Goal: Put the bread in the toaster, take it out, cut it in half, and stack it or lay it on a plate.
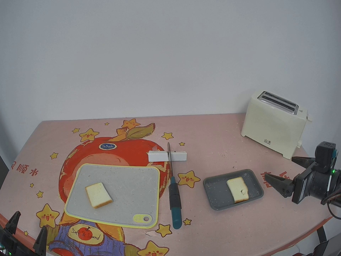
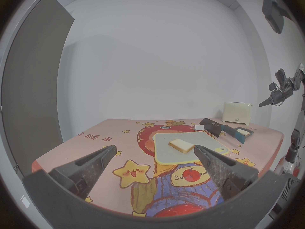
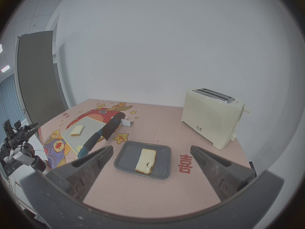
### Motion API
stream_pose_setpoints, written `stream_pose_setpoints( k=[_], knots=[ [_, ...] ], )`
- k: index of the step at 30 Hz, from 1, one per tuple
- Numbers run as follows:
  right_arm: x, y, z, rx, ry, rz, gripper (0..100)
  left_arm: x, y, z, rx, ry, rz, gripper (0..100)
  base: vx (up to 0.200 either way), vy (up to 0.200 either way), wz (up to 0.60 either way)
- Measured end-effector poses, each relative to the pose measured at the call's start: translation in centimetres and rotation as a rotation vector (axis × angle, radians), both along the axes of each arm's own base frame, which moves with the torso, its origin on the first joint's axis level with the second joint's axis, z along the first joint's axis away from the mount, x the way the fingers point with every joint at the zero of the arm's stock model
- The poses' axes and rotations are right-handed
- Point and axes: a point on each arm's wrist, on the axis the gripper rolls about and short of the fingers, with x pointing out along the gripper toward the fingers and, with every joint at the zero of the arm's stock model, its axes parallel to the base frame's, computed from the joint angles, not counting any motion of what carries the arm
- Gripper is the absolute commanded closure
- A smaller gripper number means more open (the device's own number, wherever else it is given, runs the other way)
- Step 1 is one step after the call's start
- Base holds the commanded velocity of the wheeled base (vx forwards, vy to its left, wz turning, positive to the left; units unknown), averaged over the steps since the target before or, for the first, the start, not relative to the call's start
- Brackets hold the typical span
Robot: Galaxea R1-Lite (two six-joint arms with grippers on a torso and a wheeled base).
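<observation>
One half slice of bread [image 1: 98, 195] [image 2: 181, 145] [image 3: 77, 130] lies on the grey cutting board [image 1: 135, 185] [image 2: 203, 137] [image 3: 90, 124]. The other half [image 1: 238, 189] [image 3: 146, 160] [image 2: 243, 132] lies on the dark grey plate [image 1: 216, 194] [image 3: 127, 158]. A cream toaster [image 1: 274, 123] [image 3: 211, 115] [image 2: 236, 113] stands at the back right with empty slots. My right gripper [image 1: 282, 170] [image 3: 151, 169] is open, right of the plate. At the table's front left corner my left gripper [image 1: 26, 228] [image 2: 155, 169] stands open and empty.
A knife [image 1: 174, 192] [image 3: 101, 132] [image 2: 222, 129] with a teal and black handle lies between board and plate, its blade resting in a white holder [image 1: 167, 156] [image 3: 126, 122]. The table's edges run close by both grippers. Crumbs dot the tabletop.
</observation>
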Motion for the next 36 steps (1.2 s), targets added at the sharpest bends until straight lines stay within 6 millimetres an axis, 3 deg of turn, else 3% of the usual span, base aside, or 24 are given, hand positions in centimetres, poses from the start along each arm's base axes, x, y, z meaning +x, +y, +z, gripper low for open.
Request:
stream_pose_setpoints(
  k=[6,12,21,30,36],
  knots=[
    [-0.09,0.14,-0.25,-0.008,0.008,0.010,0,0.00,0.00,0.00,0.000,0.000,0.000,0,0.000,0.200,0.00],
    [-0.10,0.21,-0.38,-0.012,0.013,0.014,0,0.00,0.00,0.00,0.001,0.000,0.000,0,0.000,0.000,0.00],
    [-0.13,0.35,-0.70,-0.022,0.023,0.021,0,0.00,0.00,0.00,0.000,0.000,0.000,0,0.000,0.200,0.00],
    [-0.06,0.45,-0.86,-0.028,0.030,0.023,0,0.00,0.00,-0.01,0.001,0.001,0.000,0,0.000,0.000,0.00],
    [-0.03,0.50,-0.94,-0.033,0.032,0.024,0,0.00,0.00,-0.01,0.001,0.001,0.002,0,0.000,0.200,0.00]
  ],
)
